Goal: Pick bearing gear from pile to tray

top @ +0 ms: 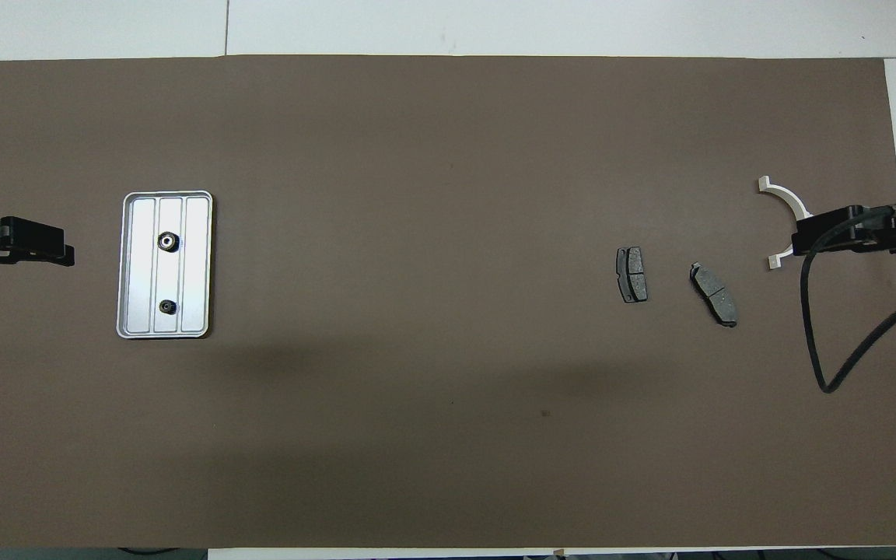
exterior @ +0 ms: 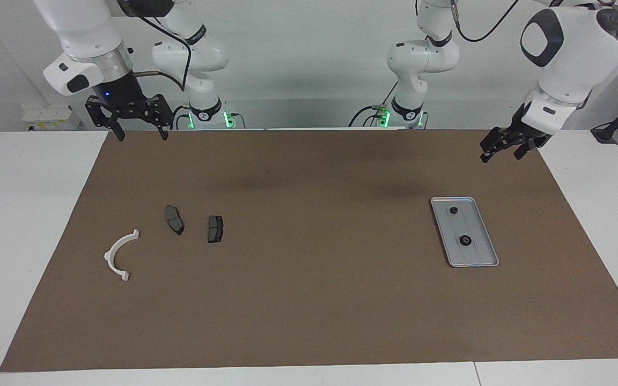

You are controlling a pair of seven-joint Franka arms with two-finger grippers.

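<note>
both pincers, left pincer (exterior: 507,148) and right pincer (exterior: 138,124), hang open and empty; no gears left in pile (exterior: 175,236), so grabbing wrong parts could happen.

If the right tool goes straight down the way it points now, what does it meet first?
Probably only the brown mat. The right tool, open, hangs above the mat's edge nearest the robots. The brake pads and white bracket lie farther out, though depth is uncertain.

No readable text, label, brand or number appears anywhere, as far as these views allow.
</note>
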